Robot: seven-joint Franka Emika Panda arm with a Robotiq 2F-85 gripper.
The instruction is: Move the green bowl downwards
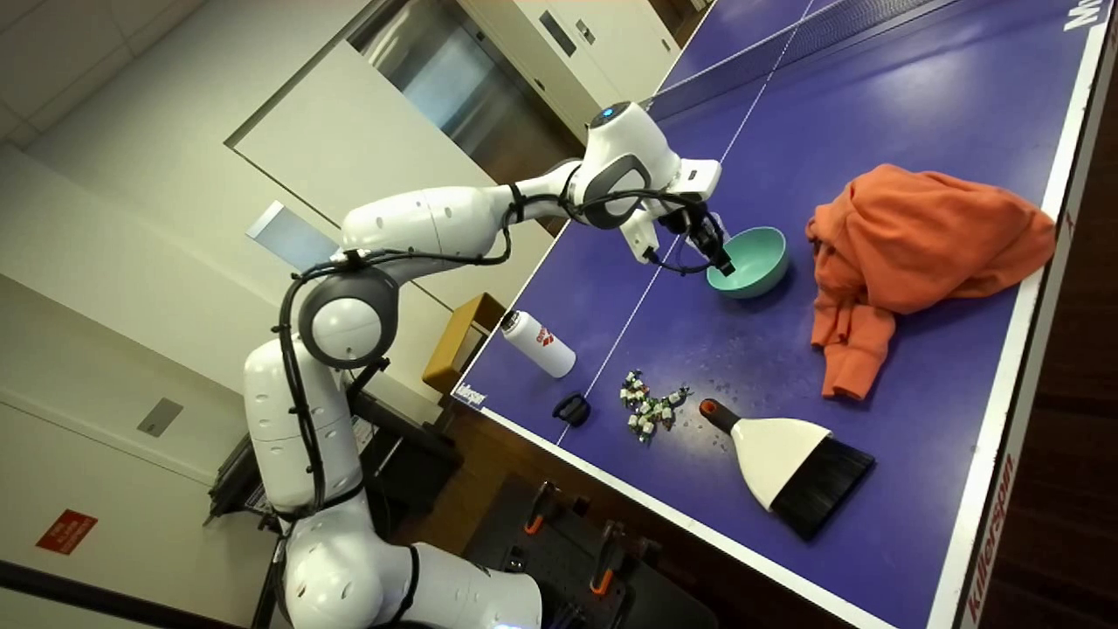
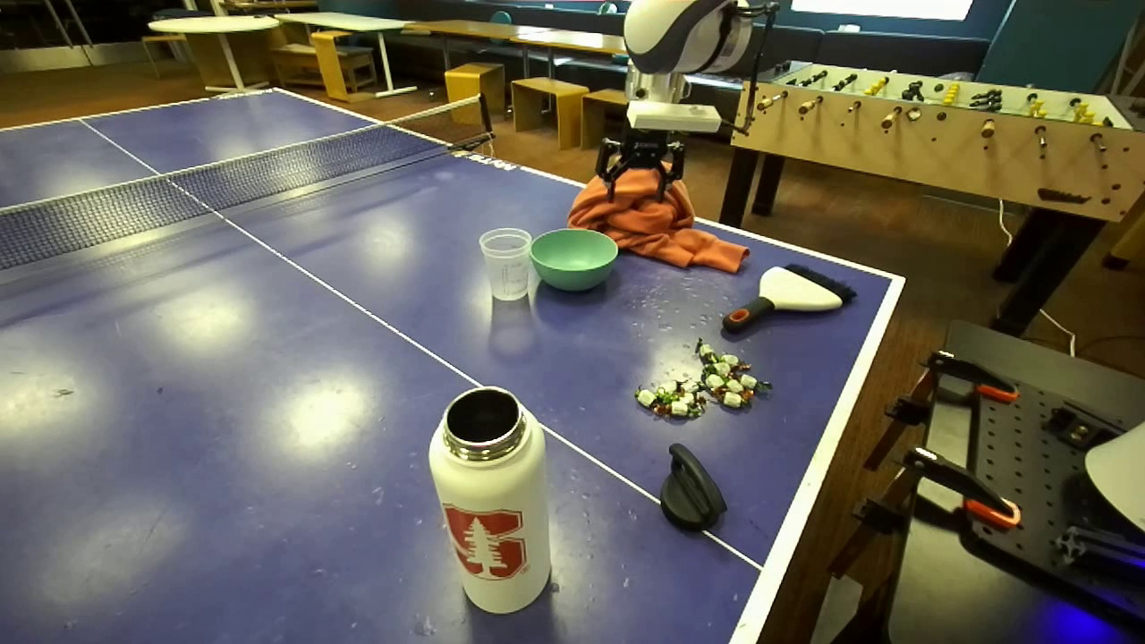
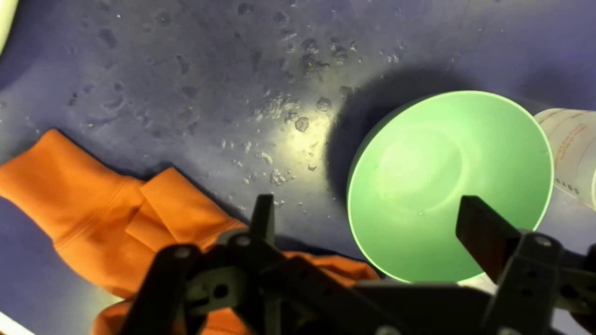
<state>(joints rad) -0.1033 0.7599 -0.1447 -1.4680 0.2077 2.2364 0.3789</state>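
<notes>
Bowl [image 2: 574,261]: rests upright on blue table [image 2: 268,483], between translucent cup [image 2: 508,266] and orange cloth [image 1: 935,245]; shows pale green inside, judged light and smooth enough to shift without much force.

Gripper [image 2: 637,191]: hangs pointing down above the tabletop, spread wide and holding nothing; in the wrist view, reaches over the bowl's interior on one side and past the rim, toward the cloth, on the other, likely to pinch the wall. Judged at the approach, short of a grasp.

Cup: stands just beside the bowl, touching or barely apart, hard to tell; likely to tip under any sideways nudge.

Cloth: lies heaped near the bowl, across from the cup; limits room on that side, probably making a grip from above the safer choice.

Table: gives little meaning to "downwards" under a bowl resting flat; probably calls for lowering, gripping, then a slide or lift toward some other spot, unspecified by the views.

Brush [image 1: 777,459]: lies flat, well apart from the bowl, handle-first toward scattered white and green bits [image 2: 732,383], perhaps placed for sweeping.

Bottle [image 2: 492,528]: stands uncapped, with black lid [image 2: 693,496] set apart near the table's edge; probably parked there to stay out of the bowl's way.
</notes>
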